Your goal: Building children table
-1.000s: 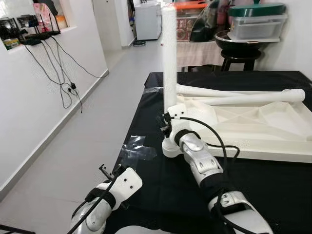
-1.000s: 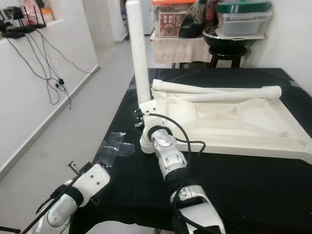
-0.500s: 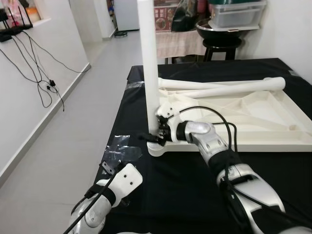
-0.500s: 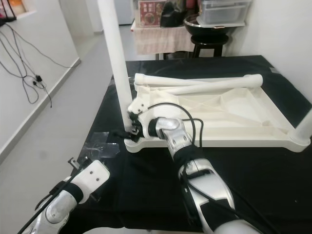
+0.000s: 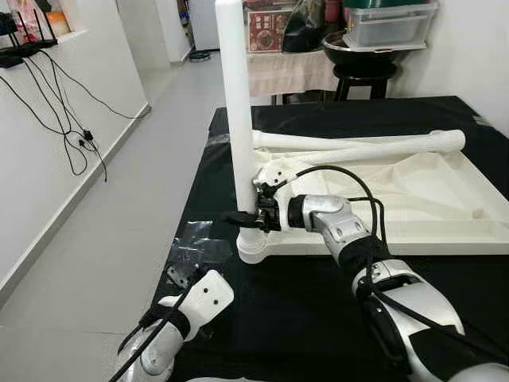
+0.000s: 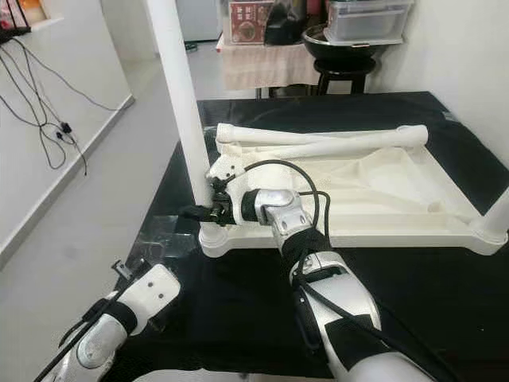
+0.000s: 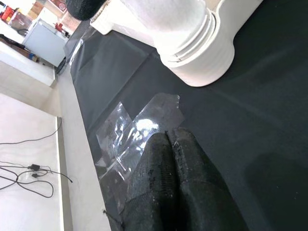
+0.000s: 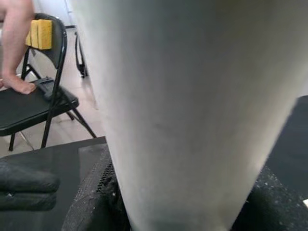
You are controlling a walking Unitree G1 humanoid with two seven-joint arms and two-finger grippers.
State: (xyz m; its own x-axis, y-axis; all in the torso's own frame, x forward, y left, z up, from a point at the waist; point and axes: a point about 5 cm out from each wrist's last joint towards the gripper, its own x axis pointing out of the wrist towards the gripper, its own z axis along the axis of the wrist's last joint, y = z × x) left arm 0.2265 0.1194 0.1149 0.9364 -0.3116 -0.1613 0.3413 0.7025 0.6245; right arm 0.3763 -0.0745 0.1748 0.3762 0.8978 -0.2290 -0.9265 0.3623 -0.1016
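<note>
A white plastic table top (image 5: 445,199) lies upside down on the black cloth. One white leg (image 5: 236,103) stands upright in its near-left corner socket (image 7: 202,53). My right gripper (image 5: 241,216) is shut on this leg just above the socket, and the leg (image 8: 192,96) sits between its black pads. Two loose legs (image 5: 358,147) lie along the top's far edge. Another leg (image 6: 499,213) stands at the near-right corner. My left gripper (image 5: 173,276) hangs low by the table's left edge, its fingertips (image 7: 154,144) shut together on nothing.
Crumpled clear film (image 5: 195,247) lies on the cloth beside the socket. Bare floor and a white wall with hanging cables (image 5: 71,135) are on the left. A stool with a bowl and bins (image 5: 374,48) stands beyond the table. A black chair (image 8: 38,106) bears a person's foot (image 8: 17,84).
The camera has shifted. My right gripper has swung round to the leg's base from the right and closed on it. The left arm has stayed put.
</note>
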